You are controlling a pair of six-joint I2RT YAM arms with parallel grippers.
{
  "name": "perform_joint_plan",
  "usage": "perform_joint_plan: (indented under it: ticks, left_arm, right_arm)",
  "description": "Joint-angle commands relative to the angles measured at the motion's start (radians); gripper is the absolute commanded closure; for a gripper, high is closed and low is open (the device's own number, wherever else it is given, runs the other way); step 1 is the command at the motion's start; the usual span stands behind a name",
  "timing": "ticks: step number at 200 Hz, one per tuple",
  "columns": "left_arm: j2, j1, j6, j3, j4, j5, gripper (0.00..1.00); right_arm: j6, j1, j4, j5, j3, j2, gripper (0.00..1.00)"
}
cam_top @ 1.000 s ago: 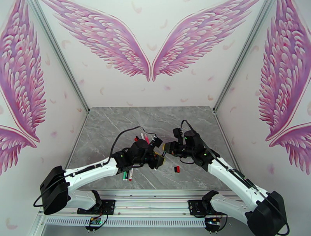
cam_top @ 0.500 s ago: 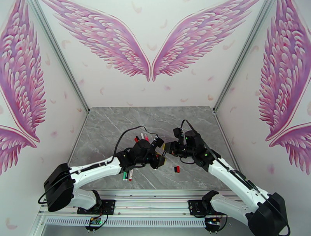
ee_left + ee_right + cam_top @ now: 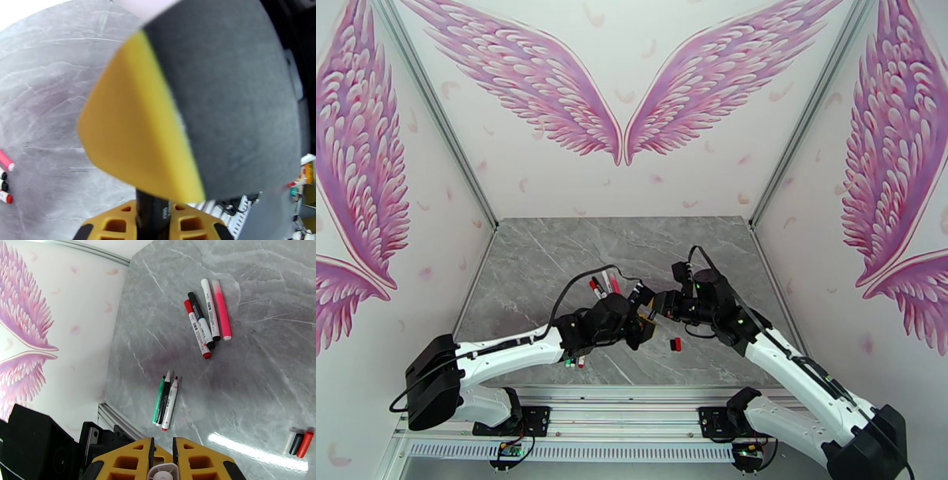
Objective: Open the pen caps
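My two grippers meet above the middle of the table. My right gripper point(image 3: 659, 305) point(image 3: 162, 463) is shut on a pen, whose whitish end point(image 3: 162, 472) shows between its yellow fingers. Facing it, my left gripper point(image 3: 643, 317) point(image 3: 152, 215) is shut on a black cylinder point(image 3: 152, 209), the black end of that pen. Three loose pen caps point(image 3: 297, 443) point(image 3: 675, 344), whitish, black and red, lie side by side on the table. Several capped pens point(image 3: 206, 323) point(image 3: 604, 283) lie together farther back. Three uncapped pens point(image 3: 165, 402) point(image 3: 575, 361) lie near the front edge.
The grey marble table point(image 3: 553, 253) is walled in by white panels with pink wings. A metal rail point(image 3: 632, 395) runs along the near edge. In the left wrist view the right gripper's yellow and black finger point(image 3: 189, 98) looms close. Bare table lies behind the pens.
My left arm has shifted slightly right, still at the right gripper, and its jaws are closed on the pen's black end. The right gripper has stayed shut and shifted slightly.
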Motion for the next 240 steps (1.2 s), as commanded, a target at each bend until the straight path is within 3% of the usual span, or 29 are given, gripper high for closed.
perform_joint_plan:
  ticks: [1,24,56,109,161,203,240]
  left_arm:
    - [-0.035,-0.012,0.015,-0.008,-0.125,-0.063,0.96]
    - [-0.040,-0.009,-0.007,-0.037,-0.053,0.085,0.96]
    - [-0.090,0.032,-0.042,-0.098,0.041,0.256,0.96]
    - [-0.106,0.062,-0.043,-0.117,0.016,0.341,0.96]
    - [-0.070,0.057,-0.034,-0.098,-0.005,0.291,0.96]
    - [-0.044,-0.007,0.010,-0.037,-0.137,0.000,0.95]
    - [-0.017,-0.063,0.037,0.008,-0.174,-0.112,0.95]
  right_arm:
    - [0.039,-0.033,0.010,0.165,-0.011,-0.038,0.87]
    - [0.034,-0.041,0.046,0.142,-0.019,-0.057,0.87]
    - [-0.023,-0.071,0.167,0.001,-0.056,-0.082,0.87]
    - [-0.069,-0.089,0.254,-0.116,-0.066,-0.091,0.87]
    - [-0.109,-0.096,0.292,-0.133,-0.066,-0.102,0.87]
    - [-0.118,-0.100,0.095,0.059,0.000,-0.094,0.87]
    - [-0.066,-0.106,0.018,0.169,0.009,-0.079,0.87]
